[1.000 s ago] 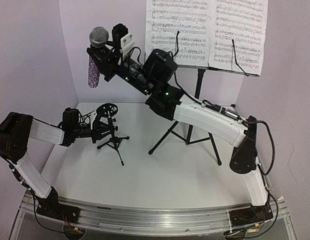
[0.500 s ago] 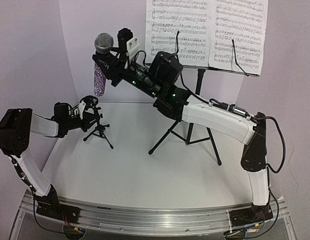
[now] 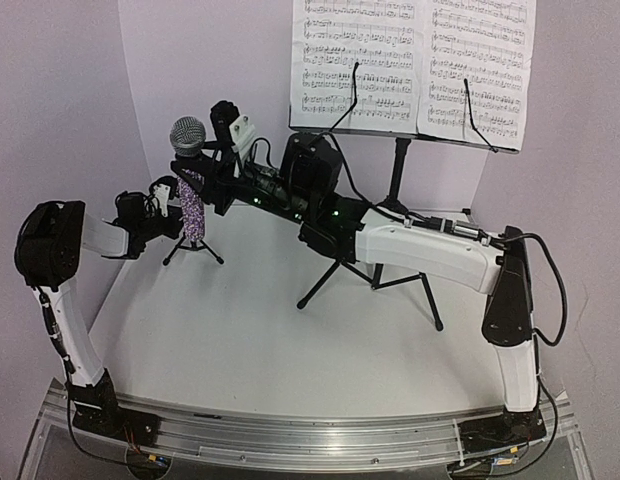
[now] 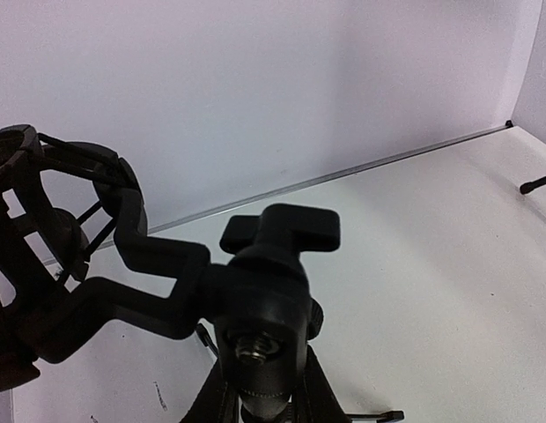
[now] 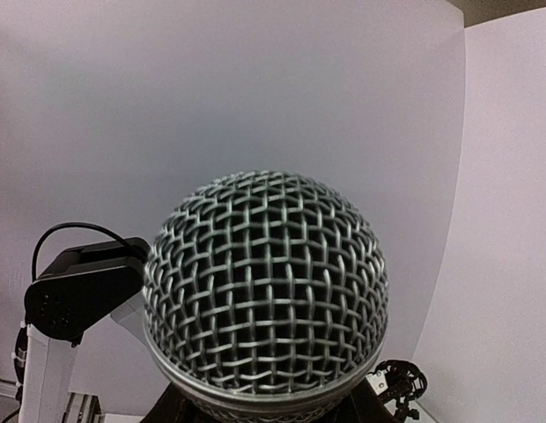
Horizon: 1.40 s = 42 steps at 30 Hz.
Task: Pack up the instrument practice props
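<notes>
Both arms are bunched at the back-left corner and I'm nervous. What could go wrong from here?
1. The right hand holds the microphone upright, close by the small tripod mic stand in the left hand. In the top view they overlap, so either arm's next move could knock them together.
2. The right arm stretches across the legs of the tall music stand. A swing might tip it and spill the sheet music.

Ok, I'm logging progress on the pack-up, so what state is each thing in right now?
Microphone: upright, head up, held in the air by the right gripper.
Small mic stand: legs spread, holder empty, gripped by the left gripper.
Music stand: standing, legs spread, not folded.
Sheet music: on the music stand's desk, not packed.
</notes>
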### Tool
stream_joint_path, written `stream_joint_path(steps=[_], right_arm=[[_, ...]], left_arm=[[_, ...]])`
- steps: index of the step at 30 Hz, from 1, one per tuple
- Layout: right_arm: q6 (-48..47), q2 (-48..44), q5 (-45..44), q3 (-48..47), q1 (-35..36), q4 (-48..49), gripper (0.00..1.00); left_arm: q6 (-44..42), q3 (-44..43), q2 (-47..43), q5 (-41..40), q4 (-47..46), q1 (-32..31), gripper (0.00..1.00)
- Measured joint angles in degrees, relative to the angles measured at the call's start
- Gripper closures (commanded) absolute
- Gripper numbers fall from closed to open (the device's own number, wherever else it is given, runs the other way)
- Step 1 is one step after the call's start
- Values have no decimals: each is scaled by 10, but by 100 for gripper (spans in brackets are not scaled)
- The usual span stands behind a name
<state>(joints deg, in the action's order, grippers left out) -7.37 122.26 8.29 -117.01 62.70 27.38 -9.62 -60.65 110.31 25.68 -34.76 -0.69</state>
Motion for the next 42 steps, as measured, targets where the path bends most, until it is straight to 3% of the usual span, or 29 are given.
stream_joint_path(steps=[2,3,5,7,14,21,30,32,38,42], right_arm=[[5,0,0,4,0,-1,100],[8,0,0,5,0,-2,100],[14,0,-1,7,0,-5,100],[18,0,-1,7,0,-6,100],[29,0,-10,11,0,-17,100],[37,0,-57,68,0,-26,100],[62,0,-166,111,0,-55,100],[76,0,-180,111,0,-44,100],[136,4,-187,106,0,-18,100],[170,9,-180,101,0,-7,100]], left_arm=[[4,0,1,-4,-3,0,97],[5,0,1,-4,-3,0,90],[5,4,1,-2,-8,0,64],[2,12,0,2,-17,1,48],[-12,33,-26,32,43,2,26],[-35,71,-153,103,139,2,29],[-249,110,-330,359,410,2,25],[-243,112,-357,396,424,-6,24],[-123,140,-420,421,353,-74,24],[-57,141,-416,421,312,-96,30]])
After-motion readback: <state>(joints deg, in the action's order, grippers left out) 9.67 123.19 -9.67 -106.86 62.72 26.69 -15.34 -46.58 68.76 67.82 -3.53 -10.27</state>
